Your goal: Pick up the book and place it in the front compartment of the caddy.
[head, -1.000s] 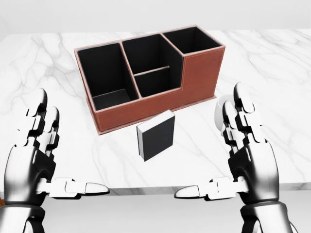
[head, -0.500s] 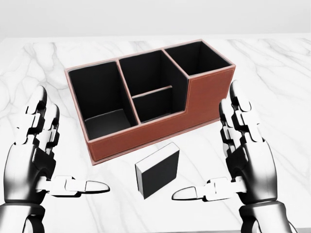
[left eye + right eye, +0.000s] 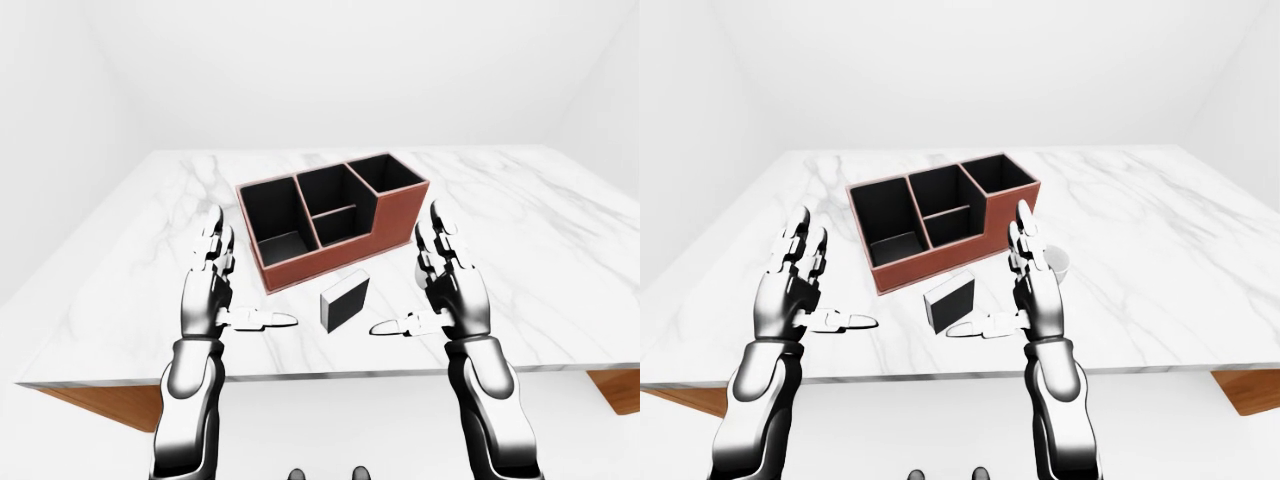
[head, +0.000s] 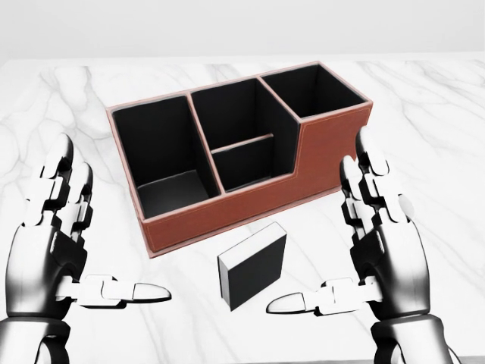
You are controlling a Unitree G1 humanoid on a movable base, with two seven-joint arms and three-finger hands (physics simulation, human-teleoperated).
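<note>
Book point(image 4: 254, 265), boxy, matte black

No text, label, brand, number or sign can be read anywhere in these views. The book point(image 4: 254, 265) shows a plain black cover and a pale page edge with no title. The caddy point(image 4: 235, 155) has bare brown walls and black compartments without any marking. The marble desk point(image 3: 520, 250) carries only grey veining, and the white cup point(image 3: 1054, 262) seen in the right-eye view is unprinted. The left hand point(image 4: 57, 243) and the right hand point(image 4: 379, 243) show no lettering on their metal and white segments.
</note>
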